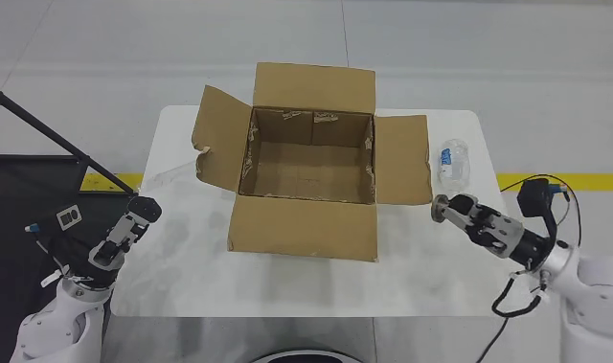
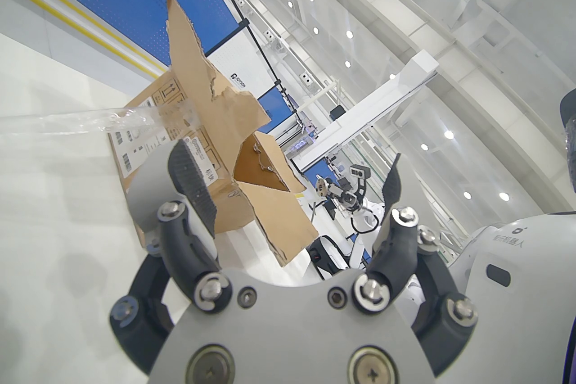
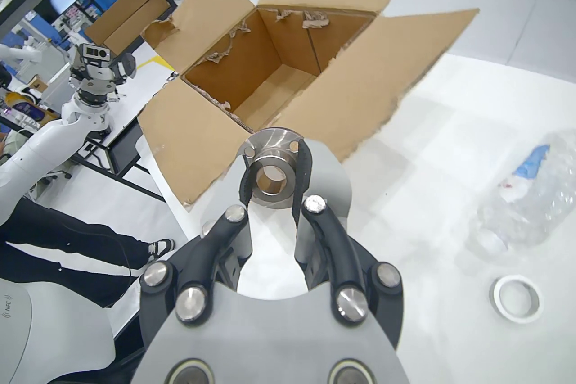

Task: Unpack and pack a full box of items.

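Observation:
An open cardboard box [image 1: 306, 176] stands in the middle of the white table [image 1: 182, 267], all flaps folded out, its inside bare [image 3: 265, 88]. My right gripper [image 3: 270, 174] is shut on a round metal flange [image 3: 270, 178], held above the table just off the box's right flap [image 1: 442, 208]. My left gripper [image 2: 288, 178] is open with nothing between its fingers, at the middle of the table's left edge, looking at the box [image 2: 202, 160] from the side.
A clear plastic bottle with a blue label [image 1: 452, 162] [image 3: 526, 196] lies on the table right of the box. A white tape ring [image 3: 515, 298] lies near it. A clear plastic strip [image 2: 81, 122] lies left of the box. A dark stand [image 1: 48, 133] borders the table's left.

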Controlling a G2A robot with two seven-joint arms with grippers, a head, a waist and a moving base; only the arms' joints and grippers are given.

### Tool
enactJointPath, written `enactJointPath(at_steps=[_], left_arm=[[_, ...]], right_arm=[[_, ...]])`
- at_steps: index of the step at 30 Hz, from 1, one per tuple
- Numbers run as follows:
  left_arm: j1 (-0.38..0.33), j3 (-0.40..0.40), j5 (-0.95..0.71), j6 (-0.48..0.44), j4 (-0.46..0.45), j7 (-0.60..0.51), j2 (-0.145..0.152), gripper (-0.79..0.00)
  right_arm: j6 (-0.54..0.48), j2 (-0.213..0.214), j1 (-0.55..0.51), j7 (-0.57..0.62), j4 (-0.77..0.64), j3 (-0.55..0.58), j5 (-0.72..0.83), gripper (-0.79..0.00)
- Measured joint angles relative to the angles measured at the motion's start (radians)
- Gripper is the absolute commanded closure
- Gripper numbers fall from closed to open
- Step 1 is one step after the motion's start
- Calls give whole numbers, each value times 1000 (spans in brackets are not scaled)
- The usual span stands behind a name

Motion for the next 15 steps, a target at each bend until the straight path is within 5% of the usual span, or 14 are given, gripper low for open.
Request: enactJointPath(at_steps=[15], left_arm=[[0, 0, 0, 0, 0, 0, 0, -785]], right_arm=[[149, 22, -25, -23, 94, -70, -224, 0]])
